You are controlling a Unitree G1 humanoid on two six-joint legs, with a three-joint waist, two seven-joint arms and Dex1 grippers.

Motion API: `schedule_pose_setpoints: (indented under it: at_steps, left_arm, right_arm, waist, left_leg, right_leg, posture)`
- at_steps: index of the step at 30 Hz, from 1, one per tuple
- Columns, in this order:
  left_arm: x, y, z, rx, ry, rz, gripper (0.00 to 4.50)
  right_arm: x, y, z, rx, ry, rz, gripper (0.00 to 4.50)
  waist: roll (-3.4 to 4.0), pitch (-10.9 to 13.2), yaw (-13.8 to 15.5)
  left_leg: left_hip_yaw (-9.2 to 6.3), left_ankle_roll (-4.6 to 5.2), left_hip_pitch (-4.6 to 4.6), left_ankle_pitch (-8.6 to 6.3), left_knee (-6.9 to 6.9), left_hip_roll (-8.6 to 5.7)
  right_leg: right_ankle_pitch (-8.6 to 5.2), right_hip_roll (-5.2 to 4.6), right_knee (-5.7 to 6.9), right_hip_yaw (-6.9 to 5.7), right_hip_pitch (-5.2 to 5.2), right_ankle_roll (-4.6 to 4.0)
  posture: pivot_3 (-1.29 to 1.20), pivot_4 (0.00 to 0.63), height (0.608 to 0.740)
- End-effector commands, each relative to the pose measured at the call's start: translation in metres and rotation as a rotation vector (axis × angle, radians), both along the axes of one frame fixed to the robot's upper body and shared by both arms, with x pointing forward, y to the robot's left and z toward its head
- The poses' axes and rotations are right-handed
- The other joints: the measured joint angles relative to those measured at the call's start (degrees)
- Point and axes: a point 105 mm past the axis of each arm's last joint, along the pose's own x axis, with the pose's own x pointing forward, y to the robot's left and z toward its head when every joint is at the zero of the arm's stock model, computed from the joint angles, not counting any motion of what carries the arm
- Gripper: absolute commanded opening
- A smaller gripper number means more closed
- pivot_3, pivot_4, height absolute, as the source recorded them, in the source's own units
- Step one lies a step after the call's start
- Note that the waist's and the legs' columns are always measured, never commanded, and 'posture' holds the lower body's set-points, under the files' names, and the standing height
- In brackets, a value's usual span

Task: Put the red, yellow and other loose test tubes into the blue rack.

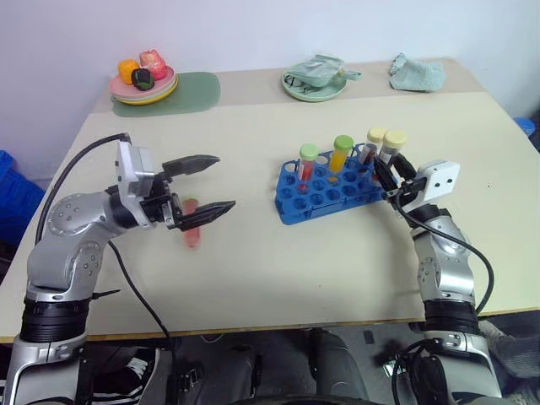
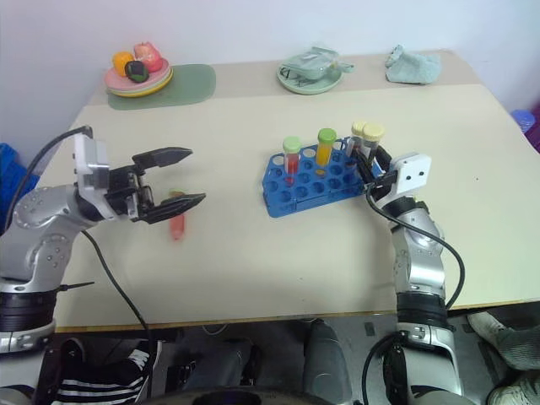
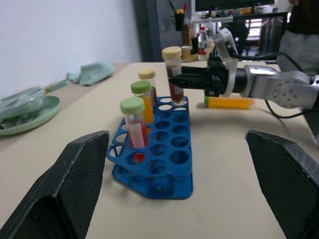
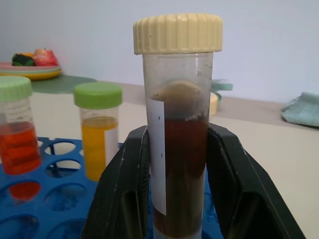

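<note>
Your dark brownish-red clear plastic tube with the pale yellow screw cap (image 4: 178, 124) stands upright at the far right end of the bright blue plastic rack (image 1: 316, 198), clamped between the right gripper (image 1: 390, 179) fingers. Your right wrist view reads its white label strip; the head views don't. Red (image 1: 306, 164) and yellow (image 1: 339, 153) green-capped tubes sit racked alongside. Your left gripper (image 1: 205, 184), jaws spread wide, hovers over a reddish tube (image 2: 176, 221) lying on the beige tabletop (image 1: 253, 270), well left of the rack.

Bare table (image 1: 278, 261) lies between the blue rack (image 1: 325, 196) and near edge.
</note>
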Motion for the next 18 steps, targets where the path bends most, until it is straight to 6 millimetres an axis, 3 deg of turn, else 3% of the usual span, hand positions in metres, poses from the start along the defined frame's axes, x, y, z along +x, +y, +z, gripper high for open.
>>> schedule_pose_setpoints:
  at_steps: [1,14,18]
  left_arm:
    - [-0.0055,0.0028,0.0078,0.002,-0.046,-0.007,4.50]
    - [-0.0057,0.0064,0.0040,0.007,-0.044,-0.013,4.50]
    - [-0.0061,0.0083,0.0035,0.009,-0.044,-0.008,4.50]
  right_arm:
    - [-0.0026,-0.0050,0.0077,-0.012,-0.025,-0.011,1.41]
    - [-0.0041,0.0020,0.0016,-0.019,-0.009,0.001,1.41]
    - [-0.0031,-0.0003,-0.0017,0.079,0.036,0.037,1.41]
  waist:
    - [0.00,0.00,0.00]
    - [0.00,0.00,-0.03]
    - [0.00,0.00,-0.05]
  left_leg:
    - [0.00,0.00,0.00,0.00,0.00,0.00]
    - [0.00,0.00,0.00,0.00,0.00,0.00]
    - [0.00,0.00,-0.01,0.00,-0.01,0.00]
  right_leg:
    - [0.00,0.00,0.00,0.00,0.00,0.00]
    - [0.00,0.00,0.00,0.01,0.00,0.00]
    - [0.00,0.00,0.00,0.01,-0.01,0.00]
  posture:
    - [0.00,0.150,0.740]
    - [0.00,0.150,0.740]
    - [0.00,0.150,0.740]
